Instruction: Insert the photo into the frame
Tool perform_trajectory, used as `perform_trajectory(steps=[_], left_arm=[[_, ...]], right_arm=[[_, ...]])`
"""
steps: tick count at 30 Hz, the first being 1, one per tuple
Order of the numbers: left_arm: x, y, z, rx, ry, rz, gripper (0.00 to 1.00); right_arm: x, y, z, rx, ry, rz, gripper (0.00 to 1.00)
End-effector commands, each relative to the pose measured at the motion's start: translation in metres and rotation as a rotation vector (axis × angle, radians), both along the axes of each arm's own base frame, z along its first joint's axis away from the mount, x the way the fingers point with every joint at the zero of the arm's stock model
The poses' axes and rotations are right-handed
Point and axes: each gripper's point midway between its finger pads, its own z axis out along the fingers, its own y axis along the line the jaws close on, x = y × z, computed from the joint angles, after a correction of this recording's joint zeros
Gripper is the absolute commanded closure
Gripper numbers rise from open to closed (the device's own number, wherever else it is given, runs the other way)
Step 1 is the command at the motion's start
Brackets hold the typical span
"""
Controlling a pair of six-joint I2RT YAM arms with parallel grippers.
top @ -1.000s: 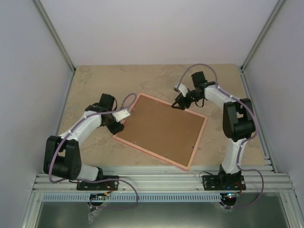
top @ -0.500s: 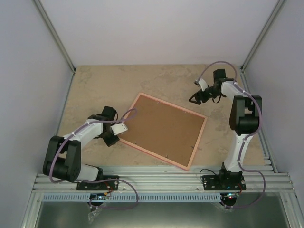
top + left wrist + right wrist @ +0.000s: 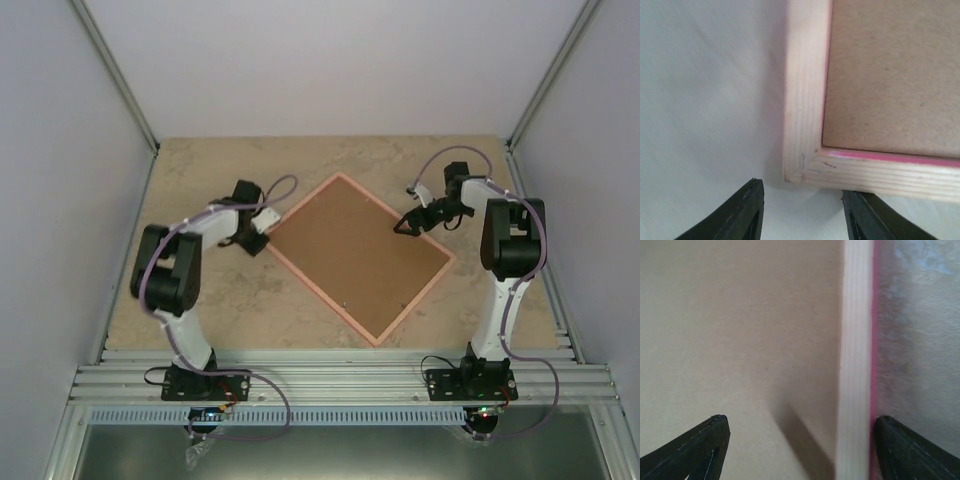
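**Two open grippers at the frame [image 3: 805, 75], and no photo in sight**

Most of my worry is about the frame itself. It lies flat and back-up on the table [image 3: 200, 170], at a slant to the table's edges, and I see nothing pinning it. If either arm nudges or closes on it unevenly, I expect it to skate or spin on that smooth top, and the other arm's line-up would be lost.

Next comes the backing board [image 3: 360, 255], which sits inside the frame and fills the opening. While it stays there I judge the photo has no way in. A grip on the rail could also catch the board's edge and lift the two together.

I find the photo in none of the three views, so I cannot tell whether it lies under the board or somewhere outside the frame.

The left gripper [image 3: 801, 187] is at the frame's left corner, low to the table. Its jaws are partly apart with the corner just ahead of the tips, and they hold nothing. If they close from here they could clip the corner and twist the frame.

The right gripper [image 3: 801, 419] hangs over the frame's far right rail with its jaws spread wide and empty. One finger is above the board inside the frame and the other is above the table just outside it, so the rail runs between them, closer to the outer finger.
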Motion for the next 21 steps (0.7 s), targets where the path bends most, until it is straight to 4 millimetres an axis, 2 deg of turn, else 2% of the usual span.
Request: perform_trajectory(steps=[1, 4, 6, 8, 10, 13, 17, 20, 21], left_arm=[[0.081, -0.018, -0.025, -0.077, -0.05, 0.099, 0.54], [0.127, -0.039, -0.033, -0.141, -0.05, 0.105, 0.55], [0.153, -0.048, -0.028, -0.171, -0.064, 0.12, 0.55], [0.169, -0.05, -0.023, -0.175, -0.072, 0.13, 0.55], [0.176, -0.047, -0.012, -0.179, -0.089, 0.143, 0.54], [0.174, -0.03, 0.012, -0.219, -0.122, 0.218, 0.5], [0.155, -0.009, 0.048, -0.316, -0.176, 0.32, 0.44], [0.127, -0.015, 0.063, -0.386, -0.189, 0.314, 0.41], [0.125, -0.021, 0.075, -0.423, -0.213, 0.307, 0.39]], right_arm=[[-0.019, 0.005, -0.004, 0.069, 0.086, 0.005, 0.2], [-0.028, 0.012, -0.002, 0.13, 0.141, -0.019, 0.2], [-0.036, 0.019, 0.0, 0.178, 0.186, -0.037, 0.2], [-0.045, 0.026, 0.001, 0.216, 0.22, -0.052, 0.2], [-0.055, 0.031, 0.0, 0.228, 0.24, -0.063, 0.2], [-0.056, 0.032, 0.008, 0.229, 0.218, -0.09, 0.2], [-0.046, 0.026, 0.019, 0.197, 0.14, -0.134, 0.2], [-0.037, 0.022, 0.023, 0.182, 0.099, -0.176, 0.2], [-0.035, 0.021, 0.025, 0.186, 0.095, -0.188, 0.21]])
